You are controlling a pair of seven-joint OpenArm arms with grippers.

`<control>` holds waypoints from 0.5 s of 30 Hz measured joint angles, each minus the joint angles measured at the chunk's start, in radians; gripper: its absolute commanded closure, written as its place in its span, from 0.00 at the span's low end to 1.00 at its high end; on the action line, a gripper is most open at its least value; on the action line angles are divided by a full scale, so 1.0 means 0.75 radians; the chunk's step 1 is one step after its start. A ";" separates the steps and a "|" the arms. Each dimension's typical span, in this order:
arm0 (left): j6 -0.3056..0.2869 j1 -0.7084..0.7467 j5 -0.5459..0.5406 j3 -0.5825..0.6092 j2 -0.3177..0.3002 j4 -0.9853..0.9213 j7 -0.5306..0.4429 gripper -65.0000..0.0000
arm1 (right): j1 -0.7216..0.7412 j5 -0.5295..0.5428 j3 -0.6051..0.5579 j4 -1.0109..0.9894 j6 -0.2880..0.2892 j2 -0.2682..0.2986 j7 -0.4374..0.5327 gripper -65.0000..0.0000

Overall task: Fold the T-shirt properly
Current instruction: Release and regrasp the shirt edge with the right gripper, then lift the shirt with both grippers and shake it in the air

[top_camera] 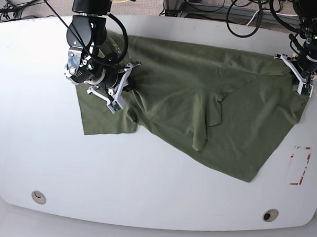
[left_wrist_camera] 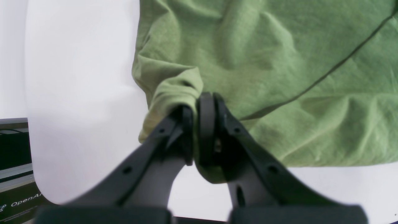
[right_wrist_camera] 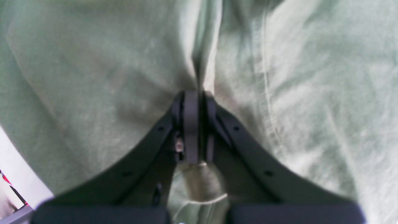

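Pincers, left (left_wrist_camera: pixel 196 105) & right (right_wrist_camera: pixel 196 95), both pinching T-shirt (top_camera: pixel 201 110); "OpenA…" label (left_wrist_camera: pixel 26 201) partly legible.

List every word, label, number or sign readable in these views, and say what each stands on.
"OpenA…": white letters, cut off by the table's edge, on a black panel at the lower left of the left wrist view.
Red rectangle outline, no text: marked on the table near its right edge in the base view.
T-shirt: plain, no print or readable label.
Nothing else readable in any view.
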 measured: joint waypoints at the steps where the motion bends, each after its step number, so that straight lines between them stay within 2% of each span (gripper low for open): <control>1: 0.000 -0.004 0.000 0.000 0.001 0.000 0.001 1.00 | -0.004 0.000 0.001 0.007 -0.001 0.000 -0.004 1.00; 8: -0.001 -0.033 -0.011 0.004 0.000 0.001 -0.002 1.00 | -0.130 0.004 0.008 0.283 0.002 0.005 -0.008 1.00; 11: 0.007 -0.062 0.006 0.053 0.001 0.000 0.007 1.00 | -0.168 0.001 0.014 0.384 0.001 0.012 -0.008 1.00; 15: -0.001 -0.135 -0.020 0.109 0.008 0.006 -0.006 1.00 | -0.184 0.003 0.110 0.444 0.004 0.003 -0.008 1.00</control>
